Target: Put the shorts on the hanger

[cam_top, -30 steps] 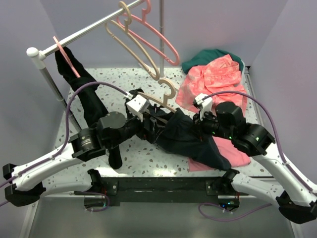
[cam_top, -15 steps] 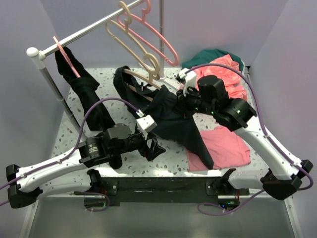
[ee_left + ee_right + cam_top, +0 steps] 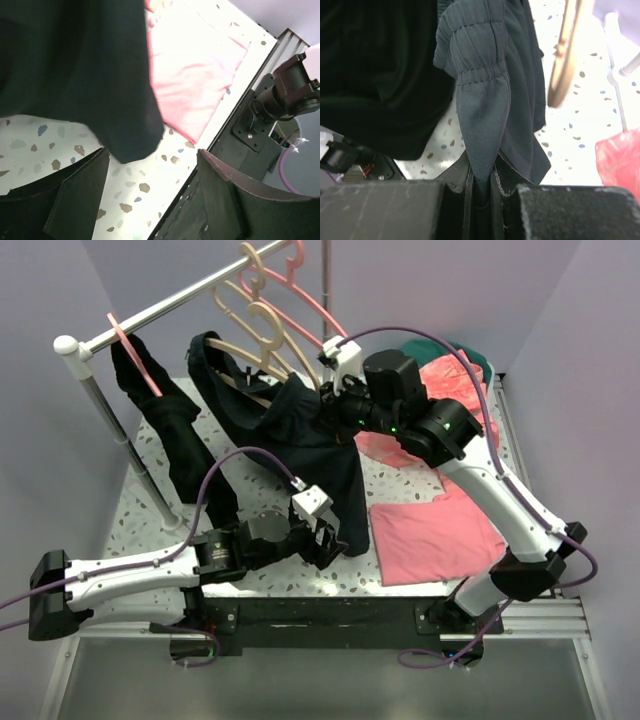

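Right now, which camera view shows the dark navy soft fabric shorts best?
The top external view: the whole shorts hang there, pinched by the right claw. The right wrist view shows only the gathered waistband in that claw; the left wrist view shows only a hanging leg's lower edge.

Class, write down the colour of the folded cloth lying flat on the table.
The cloth is plain pink; the top view shows it best.

The shorts [image 3: 300, 435] cover only part of the hanger [image 3: 240, 380] (its tan hook and arms show, upper left). From above, the tips of the right gripper [image 3: 481, 182] are lost behind them.
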Tool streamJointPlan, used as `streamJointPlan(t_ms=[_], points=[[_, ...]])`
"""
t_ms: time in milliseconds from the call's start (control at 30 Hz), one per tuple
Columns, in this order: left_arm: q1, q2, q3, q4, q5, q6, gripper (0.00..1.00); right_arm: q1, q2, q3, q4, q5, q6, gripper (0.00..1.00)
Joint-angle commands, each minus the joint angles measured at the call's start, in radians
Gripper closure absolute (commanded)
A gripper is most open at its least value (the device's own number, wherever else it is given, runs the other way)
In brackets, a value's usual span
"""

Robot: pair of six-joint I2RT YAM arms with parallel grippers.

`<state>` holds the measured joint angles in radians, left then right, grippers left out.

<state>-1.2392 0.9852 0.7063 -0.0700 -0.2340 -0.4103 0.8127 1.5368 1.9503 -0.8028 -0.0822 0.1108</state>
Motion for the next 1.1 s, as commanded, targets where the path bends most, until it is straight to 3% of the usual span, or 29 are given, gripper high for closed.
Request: streamJointPlan(t_ms=[0,200,567,1067], points=[[-0.077,0.030,-0.047,0.154,-0.134,0.004,0.24,0.045,0.049,0.149,0.070,0.067,-0.013,1.00],[-0.140,0.107,-0.051,0.176,-0.200,0.028,0.24,0.097,0.149,0.288,0.076,0.133,-0.019,1.00],[-0.152,0.145,-0.096,0.230,-0.076,0.091,0.24,0.166,0.240,0.368,0.146,0.228,-0.030,1.00],[-0.206,0.237,-0.091,0.265,-0.070,0.156,0.24,0.178,0.385,0.568,0.175,0.240,-0.025,1.00]])
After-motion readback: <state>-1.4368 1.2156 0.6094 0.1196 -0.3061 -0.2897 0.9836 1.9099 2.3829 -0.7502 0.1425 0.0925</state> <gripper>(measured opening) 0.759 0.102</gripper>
